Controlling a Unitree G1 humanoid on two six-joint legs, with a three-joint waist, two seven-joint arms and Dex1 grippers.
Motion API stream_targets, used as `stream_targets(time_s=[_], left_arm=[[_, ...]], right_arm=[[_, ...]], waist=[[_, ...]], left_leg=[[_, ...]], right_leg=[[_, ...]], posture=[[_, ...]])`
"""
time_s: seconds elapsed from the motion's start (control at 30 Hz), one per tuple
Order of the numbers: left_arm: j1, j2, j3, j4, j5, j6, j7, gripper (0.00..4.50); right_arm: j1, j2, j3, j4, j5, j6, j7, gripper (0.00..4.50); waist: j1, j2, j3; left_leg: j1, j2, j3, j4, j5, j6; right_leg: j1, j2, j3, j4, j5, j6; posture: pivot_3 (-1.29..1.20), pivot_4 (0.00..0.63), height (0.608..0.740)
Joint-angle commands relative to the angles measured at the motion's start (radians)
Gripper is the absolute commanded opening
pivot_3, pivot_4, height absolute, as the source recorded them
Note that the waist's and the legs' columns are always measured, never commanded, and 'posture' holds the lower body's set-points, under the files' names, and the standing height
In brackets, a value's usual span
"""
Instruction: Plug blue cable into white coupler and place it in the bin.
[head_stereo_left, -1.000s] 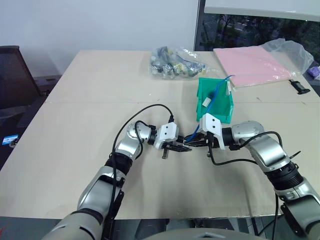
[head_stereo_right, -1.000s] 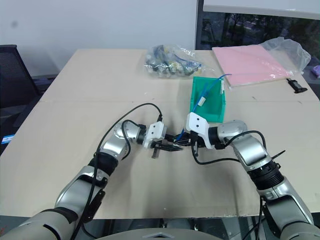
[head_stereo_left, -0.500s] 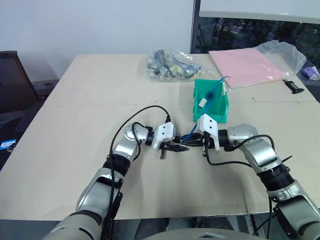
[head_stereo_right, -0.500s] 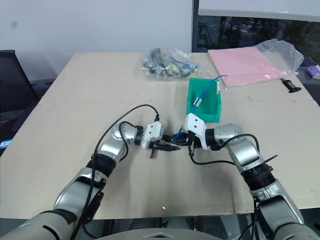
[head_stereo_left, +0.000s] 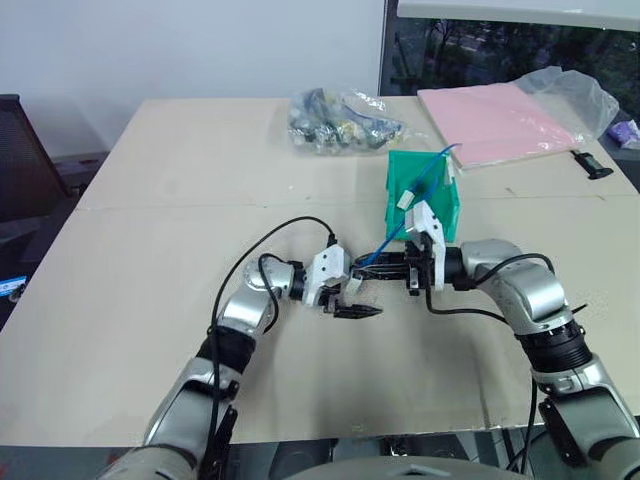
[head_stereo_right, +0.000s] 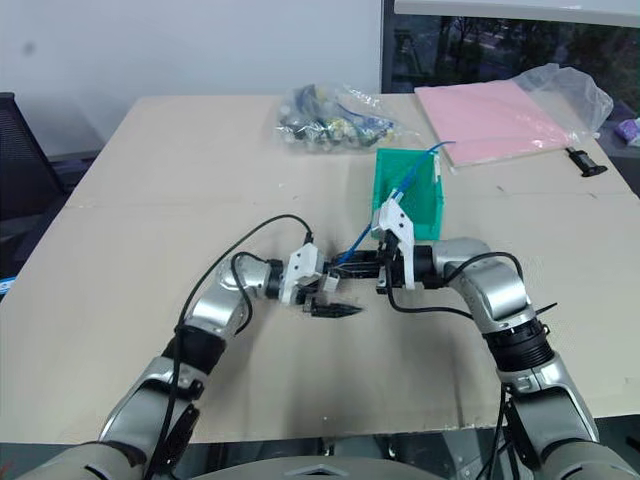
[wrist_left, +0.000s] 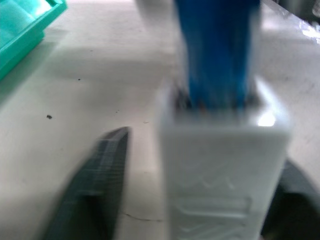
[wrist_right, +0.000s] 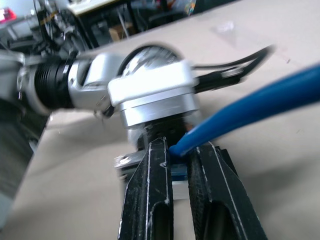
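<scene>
The blue cable (head_stereo_left: 385, 248) curves up from between my two grippers toward the bin (head_stereo_left: 397, 195). My right gripper (head_stereo_left: 374, 268) is shut on it near its lower end, as the right wrist view shows (wrist_right: 179, 150). That end is plugged into the white coupler (wrist_left: 222, 175). The coupler stands between the fingers (wrist_left: 95, 190) of my left gripper (head_stereo_left: 360, 296), which is open with a gap on one side of it. Both grippers meet just above the table, in front of the green bin.
Inside the bin lies a second blue cable (head_stereo_left: 427, 178) with its own white coupler (head_stereo_left: 403, 200). A clear bag of parts (head_stereo_left: 335, 120) and a pink sheet in plastic (head_stereo_left: 500, 120) lie at the back. A black chair (head_stereo_left: 20, 150) stands at the left.
My left gripper has gone from shut to open around the coupler. My right gripper has lifted a little with the cable. The camera has shifted.
</scene>
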Motion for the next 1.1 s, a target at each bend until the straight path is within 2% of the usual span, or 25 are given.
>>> stream_targets(time_s=[0.03, 0.17, 0.37, 0.57, 0.63, 0.7, 0.8, 0.9, 1.1], left_arm=[[0.040, 0.051, 0.080, -0.259, -0.054, 0.171, 0.115, 4.10], [0.032, 0.051, 0.166, -0.535, -0.132, 0.467, 0.318, 4.10], [-0.082, 0.007, 0.231, -0.742, -0.212, 0.787, 0.570, 4.10], [-0.113, 0.021, 0.219, -0.788, -0.227, 0.880, 0.654, 4.10], [-0.121, 0.017, 0.214, -0.778, -0.229, 0.869, 0.664, 4.14], [-0.129, 0.017, 0.206, -0.766, -0.226, 0.856, 0.671, 4.14], [-0.130, 0.019, 0.210, -0.764, -0.235, 0.854, 0.675, 4.14], [-0.125, 0.026, 0.216, -0.765, -0.241, 0.854, 0.673, 4.14], [-0.106, 0.038, 0.216, -0.764, -0.256, 0.849, 0.667, 4.14]], right_arm=[[-0.048, -0.039, -0.089, -0.072, 0.096, 0.087, -0.011, 0.00], [-0.148, -0.100, -0.149, 0.021, 0.115, 0.151, -0.026, 0.00], [-0.407, -0.190, -0.109, 0.403, -0.009, 0.106, 0.018, 0.00], [-0.650, -0.173, -0.051, 0.835, -0.160, -0.069, 0.117, 0.00], [-0.717, -0.131, -0.048, 0.993, -0.222, -0.170, 0.067, 0.79], [-0.772, -0.098, -0.081, 1.127, -0.260, -0.257, -0.045, 1.43], [-0.809, -0.089, -0.095, 1.233, -0.317, -0.361, -0.150, 2.94], [-0.811, -0.104, -0.091, 1.273, -0.378, -0.444, -0.265, 4.35], [-0.775, -0.167, -0.105, 1.261, -0.457, -0.518, -0.387, 4.44]], waist=[[0.001, -0.001, 0.005], [0.003, -0.001, 0.010], [0.004, -0.003, 0.012], [-0.002, -0.003, 0.013], [-0.003, -0.003, 0.013], [-0.002, -0.003, 0.013], [0.005, -0.003, 0.013], [0.010, -0.003, 0.013], [0.007, -0.003, 0.013]], left_leg=[[0.000, 0.000, 0.000, 0.000, 0.000, 0.000], [0.000, 0.000, 0.000, 0.000, 0.000, 0.000], [-0.001, -0.001, 0.000, 0.000, 0.000, 0.000], [-0.001, 0.000, 0.003, -0.004, 0.000, -0.001], [-0.002, 0.000, 0.004, -0.005, 0.001, -0.001], [-0.002, 0.000, 0.005, -0.004, 0.002, -0.003], [-0.004, 0.000, 0.006, -0.004, 0.003, -0.006], [-0.013, 0.000, 0.006, -0.001, 0.004, -0.006], [-0.014, 0.000, 0.006, -0.003, 0.004, -0.006]], right_leg=[[0.000, 0.000, 0.000, 0.000, 0.000, 0.000], [0.000, -0.001, 0.000, 0.000, 0.000, 0.000], [0.000, -0.002, 0.000, -0.001, 0.000, 0.000], [-0.003, 0.000, 0.003, -0.001, 0.000, 0.000], [-0.004, 0.000, 0.003, -0.001, 0.000, 0.000], [-0.005, 0.000, 0.004, -0.001, 0.000, 0.000], [-0.006, -0.001, 0.004, -0.001, 0.000, 0.000], [-0.013, -0.001, 0.004, 0.000, 0.000, 0.000], [-0.013, -0.001, 0.004, 0.000, 0.000, 0.000]], posture=[[0.00, 0.150, 0.740], [0.00, 0.150, 0.740], [0.00, 0.150, 0.740], [0.00, 0.150, 0.740], [0.00, 0.150, 0.740], [0.00, 0.150, 0.740], [0.00, 0.150, 0.740], [0.00, 0.150, 0.740], [0.00, 0.150, 0.740]])
